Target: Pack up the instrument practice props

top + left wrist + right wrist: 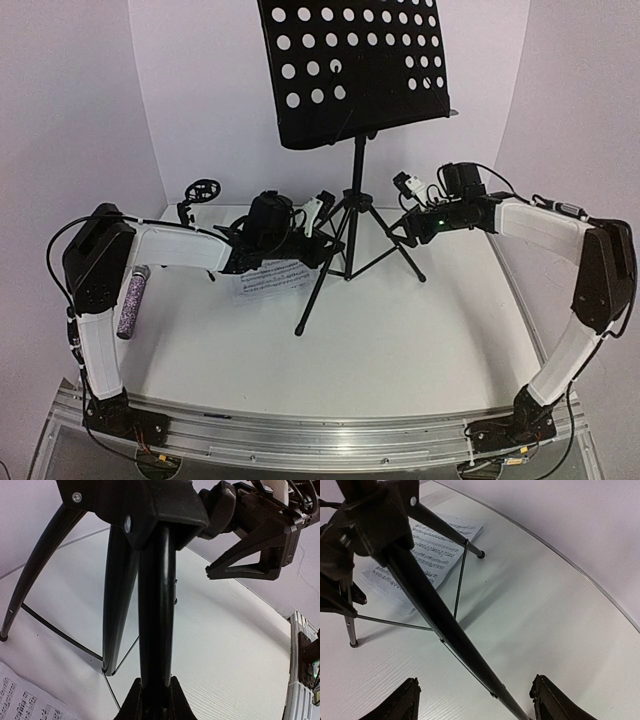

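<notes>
The tall black music stand (350,70) stands at the back middle on its tripod. My left gripper (322,240) is shut on one tripod leg (157,630), and the leg fills the gap between the fingers in the left wrist view (156,685). My right gripper (402,228) is open, with another leg (445,630) running between its spread fingers (405,702) without touching them. White sheet-music pages (268,275) lie under the tripod. The purple glitter microphone (132,300) lies at the far left. The small black mic stand (200,195) stands at the back left.
The white table (400,350) ends in flat walls at the back and sides. A metal rail (320,435) carries both arm bases at the near edge. The right gripper (250,555) shows close by in the left wrist view. The sheet music (425,545) lies beyond the legs.
</notes>
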